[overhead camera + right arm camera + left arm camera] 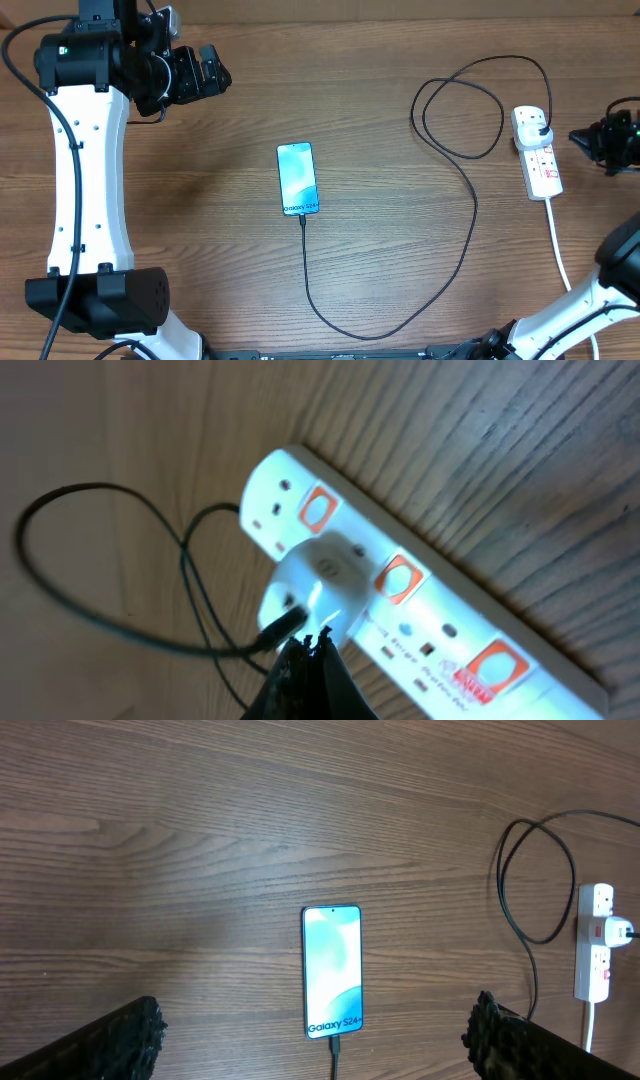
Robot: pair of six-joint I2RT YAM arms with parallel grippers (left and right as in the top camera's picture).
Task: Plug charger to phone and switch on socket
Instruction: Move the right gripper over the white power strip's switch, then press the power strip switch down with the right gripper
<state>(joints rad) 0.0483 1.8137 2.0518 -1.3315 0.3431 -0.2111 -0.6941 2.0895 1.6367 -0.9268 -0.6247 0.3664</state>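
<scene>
The phone (297,178) lies flat mid-table with its light blue screen up; it also shows in the left wrist view (332,970). The charger's black cable (465,240) has its tip in the phone's bottom edge (335,1045). It loops right and up to a white adapter (320,575) plugged into the socket (537,152). The socket's red switches (397,578) show in the right wrist view. My left gripper (205,70) is open and empty, high at the back left, its view looking down on the phone (315,1020). My right gripper (310,645) is shut and empty, its tips just beside the adapter.
The socket's white cord (558,245) runs toward the front right edge. The black cable makes a loop (460,115) left of the socket. The socket also shows at the right edge of the left wrist view (597,945). The table is bare wood.
</scene>
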